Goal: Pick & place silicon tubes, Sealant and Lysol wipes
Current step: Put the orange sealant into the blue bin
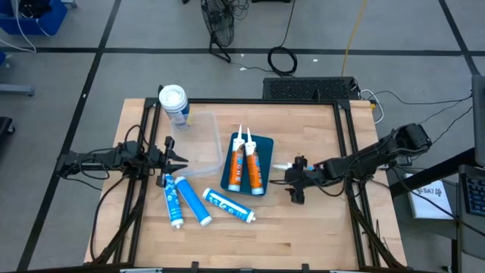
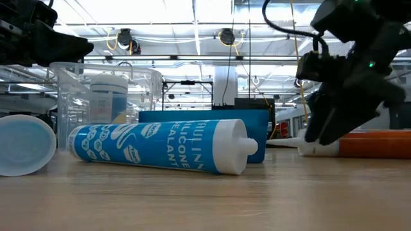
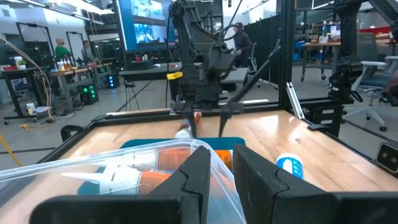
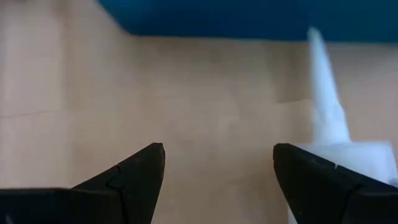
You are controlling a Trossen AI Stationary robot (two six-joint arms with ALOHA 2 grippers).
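Note:
The Lysol wipes canister (image 1: pixel 173 102) stands upright at the far left, beside a clear plastic container (image 1: pixel 201 144). Two orange sealant tubes (image 1: pixel 246 167) lie in a blue tray (image 1: pixel 264 144). Three blue-and-white silicone tubes (image 1: pixel 195 203) lie on the table near the front. A third orange tube (image 2: pixel 372 144) lies under my right arm, its white nozzle (image 1: pixel 281 165) toward the tray. My right gripper (image 4: pixel 217 168) is open, pointing down beside that nozzle (image 4: pixel 326 112). My left gripper (image 3: pixel 222 171) is at the clear container's left wall, fingers narrowly apart. My left gripper comes level from the table's left, and its fingers reach over the clear container's left wall at the rim (image 3: pixel 210 152). I cannot tell whether they touch it. The container rests on the table.
The three silicone tubes lie close together just in front of my left gripper (image 1: pixel 179 157). The tray sits between the two grippers. Bare wood lies along the near edge (image 1: pixel 303 243). Black frame rails (image 1: pixel 352 152) run along the table's sides. People show in the room beyond.

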